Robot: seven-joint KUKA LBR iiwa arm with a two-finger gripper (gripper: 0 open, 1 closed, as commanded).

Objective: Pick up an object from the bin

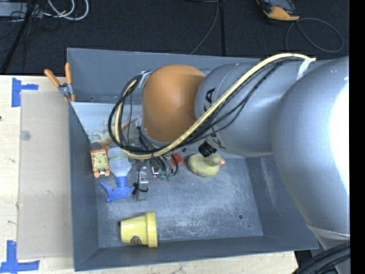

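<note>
In the camera view, the arm's orange wrist cover (171, 101) hangs over the left half of the grey metal bin (228, 210), with black and yellow cables (188, 133) looped round it. Below the cover, the fingers (140, 182) reach down to the bin floor. We cannot tell how far apart they are, nor whether anything sits between them, since the wrist and cables crowd that spot.

Nearest to them is the blue trigger head of a spray bottle, lying just to their left on the floor of the bin's left part. It is bright blue and irregular in shape, with a narrow upper part and a wider, splayed lower end. We cannot say whether it touches them.

Above the blue head lies the bottle's pale, translucent body (120, 165), and left of that a small orange-and-tan block toy (100, 161) stands by the left wall. A yellow cup (140, 229) lies on its side near the front wall, well apart from the rest. A pale yellow rubber duck (204, 165) sits to the right, under the arm.
</note>
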